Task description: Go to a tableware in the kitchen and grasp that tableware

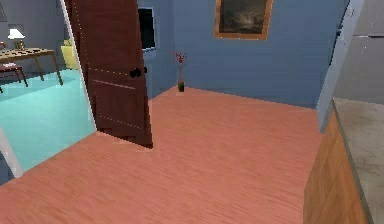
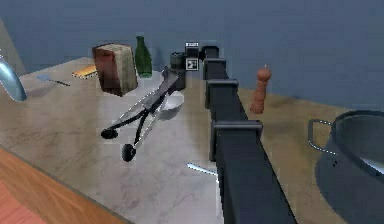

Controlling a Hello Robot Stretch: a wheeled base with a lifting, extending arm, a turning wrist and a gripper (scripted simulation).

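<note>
You have the arm (image 2: 235,150) stretched out over the counter (image 2: 60,140). At its far end the gripper (image 2: 119,143) slants down toward the arm side view's lower left, its two thin fingers ending over bare counter top.

The small white bowl (image 2: 173,106) sits on the counter just beside the fingers, on their right in that view, close to where they leave the gripper's dark body and back from the tips. You cannot tell from here whether the fingers touch the bowl, but the gripper is open and holding nothing.

Farther out on the counter stand a brown box (image 2: 115,68) and a green bottle (image 2: 144,57), side by side. A pepper mill (image 2: 262,90) stands upright to the arm's right, and a dark pot (image 2: 355,150) fills the right edge. A knife (image 2: 201,169) lies flat near the arm's left side.

Ahead of you, a brown door (image 1: 115,70) stands ajar on a pink wooden floor, with a framed painting (image 1: 243,17) on the blue wall.
</note>
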